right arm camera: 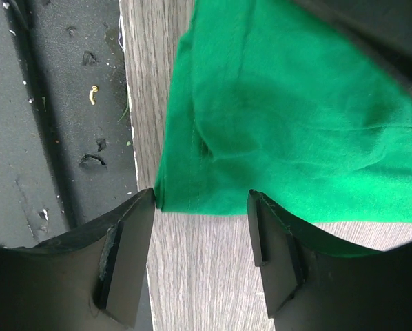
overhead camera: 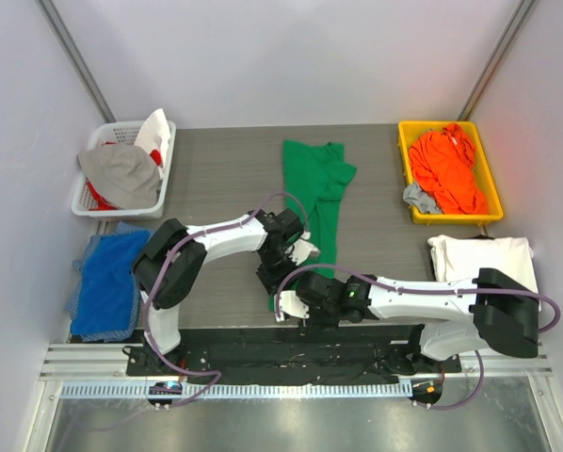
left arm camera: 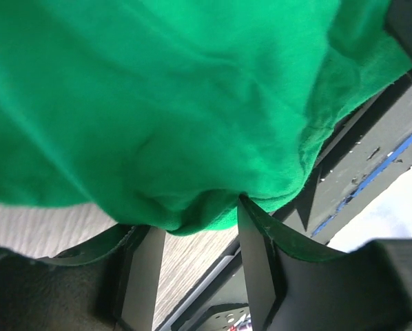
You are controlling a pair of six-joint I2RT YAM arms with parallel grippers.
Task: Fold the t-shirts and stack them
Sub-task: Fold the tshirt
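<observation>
The bright green t-shirt point(overhead camera: 321, 188) lies as a long narrow strip down the middle of the table, its near hem by the front edge. My left gripper point(overhead camera: 274, 268) is open low over the strip's near left part; in the left wrist view green cloth point(left arm camera: 178, 103) bunches between the spread fingertips of the gripper point(left arm camera: 196, 221). My right gripper point(overhead camera: 298, 306) is open at the near hem; in the right wrist view the gripper point(right arm camera: 200, 200) straddles the shirt's hem corner point(right arm camera: 192, 186). A folded white t-shirt point(overhead camera: 479, 256) lies at the right. The orange t-shirt point(overhead camera: 448, 169) is heaped in a yellow bin point(overhead camera: 406, 174).
A white basket point(overhead camera: 88, 202) at the back left holds grey, red and white cloths. A blue cloth point(overhead camera: 112, 278) lies at the near left. A grey cloth point(overhead camera: 419, 198) hangs at the yellow bin's near corner. The black mounting rail point(overhead camera: 263, 344) runs along the table's front edge.
</observation>
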